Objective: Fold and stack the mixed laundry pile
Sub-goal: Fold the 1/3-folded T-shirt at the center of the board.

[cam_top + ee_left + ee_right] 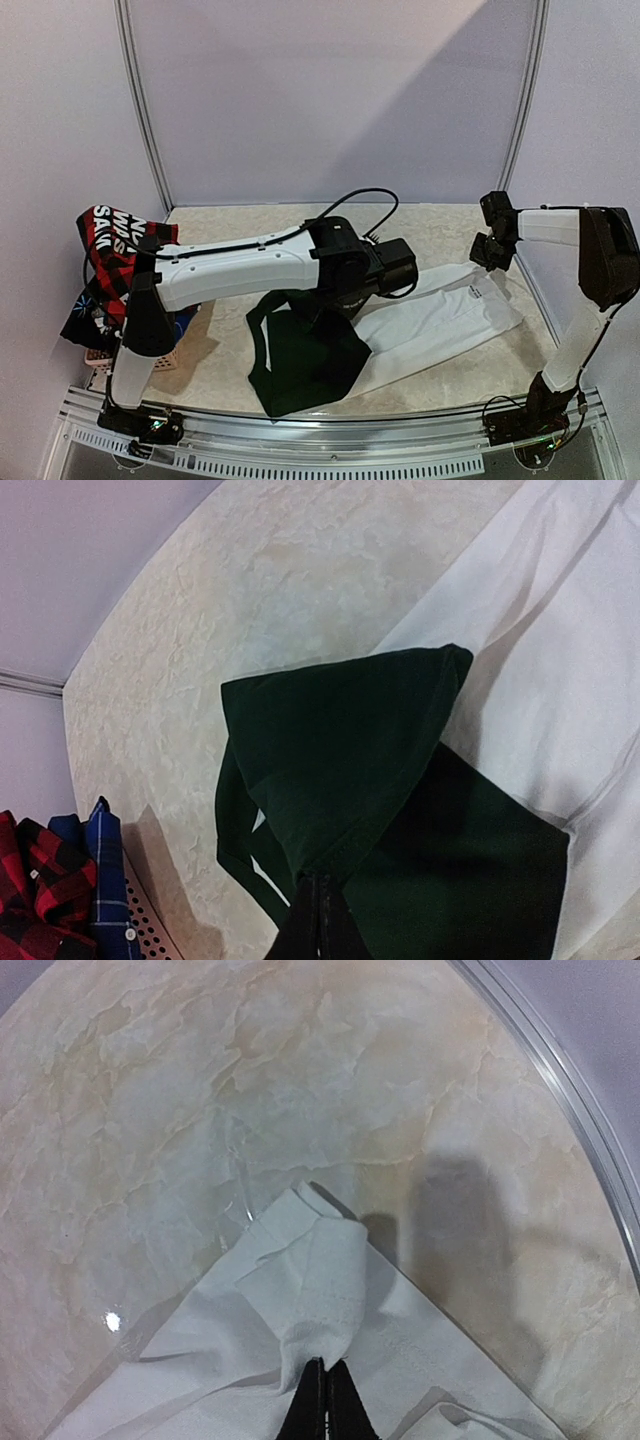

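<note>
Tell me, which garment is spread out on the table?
The white and dark green T-shirt; the red plaid shirt is bunched up in a heap at the left edge.

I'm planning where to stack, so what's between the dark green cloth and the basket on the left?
Only bare table between the dark green cloth and the basket; the left wrist view shows it.

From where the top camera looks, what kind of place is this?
Probably a robot test booth, not a home: plain lilac wall panels, a marble-look table, and a left arm and right arm bolted at its near edge, holding a T-shirt.
</note>
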`<state>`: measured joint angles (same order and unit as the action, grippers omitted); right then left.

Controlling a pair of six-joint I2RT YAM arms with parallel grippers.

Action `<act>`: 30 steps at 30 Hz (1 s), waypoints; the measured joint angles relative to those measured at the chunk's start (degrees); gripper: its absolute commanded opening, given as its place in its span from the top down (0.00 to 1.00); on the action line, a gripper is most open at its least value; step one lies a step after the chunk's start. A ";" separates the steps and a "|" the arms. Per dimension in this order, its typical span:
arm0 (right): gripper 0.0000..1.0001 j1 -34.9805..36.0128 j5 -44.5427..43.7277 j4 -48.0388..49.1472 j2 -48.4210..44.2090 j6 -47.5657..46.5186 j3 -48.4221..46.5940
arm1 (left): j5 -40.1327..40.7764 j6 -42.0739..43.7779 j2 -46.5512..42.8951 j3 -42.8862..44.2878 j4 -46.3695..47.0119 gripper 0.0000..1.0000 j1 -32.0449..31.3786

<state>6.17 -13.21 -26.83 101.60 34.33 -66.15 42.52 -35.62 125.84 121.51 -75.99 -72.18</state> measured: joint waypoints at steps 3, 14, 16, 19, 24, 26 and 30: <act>1.00 0.02 -0.17 0.31 0.00 0.04 1.42 | -0.55 0.04 1.07 0.39 -0.07 0.99 -0.68; 0.93 0.02 -1.79 0.46 -0.17 0.33 4.52 | -1.66 0.63 3.78 5.44 -0.81 0.96 -3.28; 0.90 0.02 -2.21 0.63 -0.55 0.55 5.33 | -2.56 0.94 3.93 5.31 -0.81 0.94 -3.87; 0.86 0.00 -2.47 0.85 -1.60 0.76 6.93 | -4.22 1.62 3.93 3.54 -0.79 0.87 -4.66; 0.73 -0.09 -2.73 1.14 -3.69 1.11 8.92 | -7.54 2.82 3.93 0.00 -1.25 0.58 -5.09; 0.63 -0.15 -2.99 0.92 -4.94 1.11 9.27 | -8.09 3.74 3.69 -0.94 -0.98 0.54 -5.07; 0.57 -0.24 -4.33 0.26 -8.26 1.25 9.31 | -8.92 4.44 0.63 -6.10 1.73 0.55 -4.42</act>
<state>5.93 -17.54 -26.57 93.34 35.57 -56.84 33.61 -31.18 126.48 115.42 -74.26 -76.60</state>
